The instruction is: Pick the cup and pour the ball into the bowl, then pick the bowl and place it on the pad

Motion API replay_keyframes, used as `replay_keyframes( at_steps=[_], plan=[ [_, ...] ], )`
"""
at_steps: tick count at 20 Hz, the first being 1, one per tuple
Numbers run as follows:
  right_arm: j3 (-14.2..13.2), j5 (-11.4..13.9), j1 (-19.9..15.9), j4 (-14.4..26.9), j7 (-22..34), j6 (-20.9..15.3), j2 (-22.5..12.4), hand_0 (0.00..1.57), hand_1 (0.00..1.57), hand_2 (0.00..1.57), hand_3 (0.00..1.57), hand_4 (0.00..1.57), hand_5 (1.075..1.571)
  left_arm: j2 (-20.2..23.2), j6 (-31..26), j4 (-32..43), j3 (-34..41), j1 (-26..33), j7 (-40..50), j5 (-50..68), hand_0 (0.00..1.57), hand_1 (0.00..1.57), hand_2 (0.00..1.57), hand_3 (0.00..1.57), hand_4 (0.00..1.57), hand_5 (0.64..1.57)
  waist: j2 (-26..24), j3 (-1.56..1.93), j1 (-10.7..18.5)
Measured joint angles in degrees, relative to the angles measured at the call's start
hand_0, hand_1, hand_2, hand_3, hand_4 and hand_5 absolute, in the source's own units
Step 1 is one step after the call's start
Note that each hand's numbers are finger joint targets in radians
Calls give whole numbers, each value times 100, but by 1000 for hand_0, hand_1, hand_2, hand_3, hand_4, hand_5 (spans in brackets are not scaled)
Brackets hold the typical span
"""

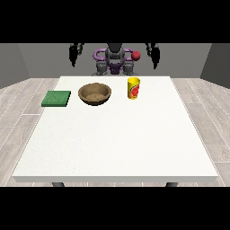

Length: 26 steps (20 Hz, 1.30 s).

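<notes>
Nothing looks done yet: the yellow cup (133, 88) stands upright just beside the wooden bowl (95, 94), the green pad (56, 98) lies bare, and both hands (74, 52) (154, 54) hang raised behind the table (115, 139), holding nothing, finger pose unclear.

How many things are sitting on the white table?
3. The green pad lies at the view's left, the brown bowl sits beside it in the middle, and the yellow cup stands at the right. Whether a ball hides inside the cup cannot be seen.

hand at view's left (74, 53): raised, hanging | hand at view's right (154, 53): raised, hanging
</notes>
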Motion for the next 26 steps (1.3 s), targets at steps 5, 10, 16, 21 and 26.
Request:
replay_keyframes(
  at_steps=[5,10,16,21,26],
  plan=[
    [-62,-32,-59,-321,315,7,-147,0,0,0,0,0,1569,116,-24,-326,22,-54,300,31,0,0,0,0,0,1557,-876,-16,-39],
    [-693,-804,146,-358,544,577,-613,0,0,0,0,0,1570,34,29,-758,295,-273,888,547,0,0,0,0,0,1554,-1048,-23,-60],
    [-1315,-1377,276,-325,329,1137,-940,0,0,0,0,0,1570,151,-147,-962,647,-306,779,951,0,0,0,0,0,1544,-589,-26,-27],
    [-1401,-1343,151,-268,7,1241,-869,0,0,0,0,0,1570,274,-256,-540,943,-615,190,1019,0,0,0,0,0,1528,-71,-28,-93],
    [-1255,-1123,-42,-106,-328,1194,-668,0,0,0,0,0,1571,95,-159,46,879,-830,-645,754,0,0,0,0,0,1525,411,-29,-149]
  ],
)
